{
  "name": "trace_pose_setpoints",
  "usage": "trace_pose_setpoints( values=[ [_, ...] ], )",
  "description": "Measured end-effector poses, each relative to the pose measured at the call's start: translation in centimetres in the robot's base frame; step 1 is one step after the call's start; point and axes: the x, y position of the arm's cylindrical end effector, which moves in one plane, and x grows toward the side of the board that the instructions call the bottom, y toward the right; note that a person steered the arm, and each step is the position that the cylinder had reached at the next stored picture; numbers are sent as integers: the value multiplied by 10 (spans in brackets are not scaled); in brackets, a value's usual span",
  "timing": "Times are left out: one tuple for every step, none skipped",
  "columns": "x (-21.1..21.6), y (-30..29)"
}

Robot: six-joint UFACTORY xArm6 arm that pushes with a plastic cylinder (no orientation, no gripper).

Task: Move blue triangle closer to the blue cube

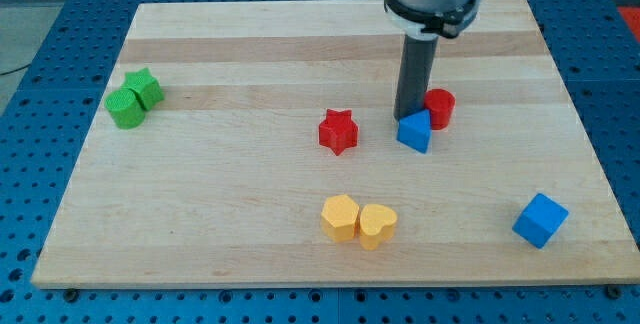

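The blue triangle point(415, 132) lies right of the board's middle, touching a red cylinder point(439, 108) just above and to its right. The blue cube point(540, 220) sits near the board's bottom right corner, well apart from the triangle. My tip point(405, 116) is the lower end of the dark rod and stands right at the triangle's upper left edge, touching it or nearly so.
A red star point(338, 131) lies left of the triangle. A yellow hexagon point(340, 217) and a yellow heart point(377, 225) sit side by side at the bottom middle. A green star point(144, 86) and a green cylinder point(125, 108) sit at the left edge of the wooden board point(250, 44).
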Motion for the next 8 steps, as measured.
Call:
trace_pose_setpoints(
  values=[
    [22,6],
    [43,8],
    [62,7],
    [62,-15],
    [64,-28],
    [73,-18],
    [87,3],
    [93,17]
  ],
)
